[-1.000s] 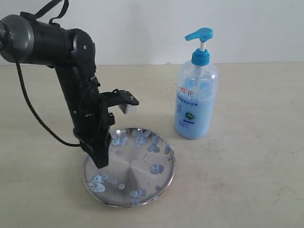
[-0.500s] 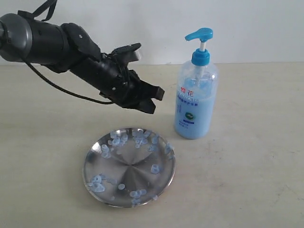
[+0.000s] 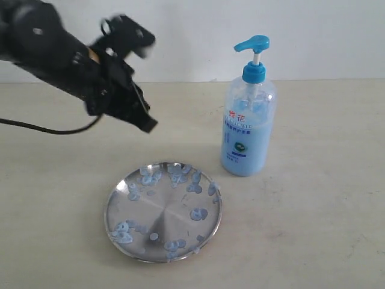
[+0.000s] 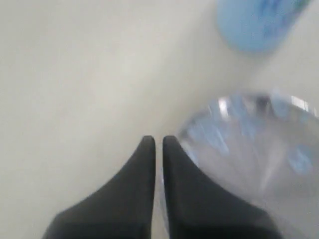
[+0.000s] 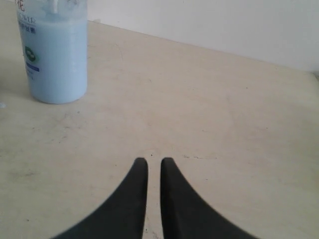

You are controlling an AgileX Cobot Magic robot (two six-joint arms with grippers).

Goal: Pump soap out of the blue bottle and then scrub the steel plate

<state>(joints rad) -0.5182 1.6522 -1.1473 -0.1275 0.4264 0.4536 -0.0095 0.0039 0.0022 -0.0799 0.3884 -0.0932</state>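
Note:
The steel plate [image 3: 171,212] lies on the table in front, dotted with pale blue soap blobs [image 3: 198,214]. Behind it to the right stands the blue bottle [image 3: 248,133], upright, pump head up, with light blue soap inside. My left gripper [image 3: 148,124] hangs in the air above and behind the plate's left side, blurred, touching nothing. In the left wrist view the left gripper [image 4: 154,140] is shut and empty, with the blurred plate [image 4: 254,149] and bottle [image 4: 256,25] beyond. The right gripper [image 5: 154,160] is shut and empty over bare table, far from the bottle [image 5: 57,59].
A black cable [image 3: 54,130] trails from the left arm over the table at the left. A pale wall runs behind the table. The right arm is out of the exterior view.
The left arm has lifted off the plate and swung up and back to the left. Plate and bottle have not moved.

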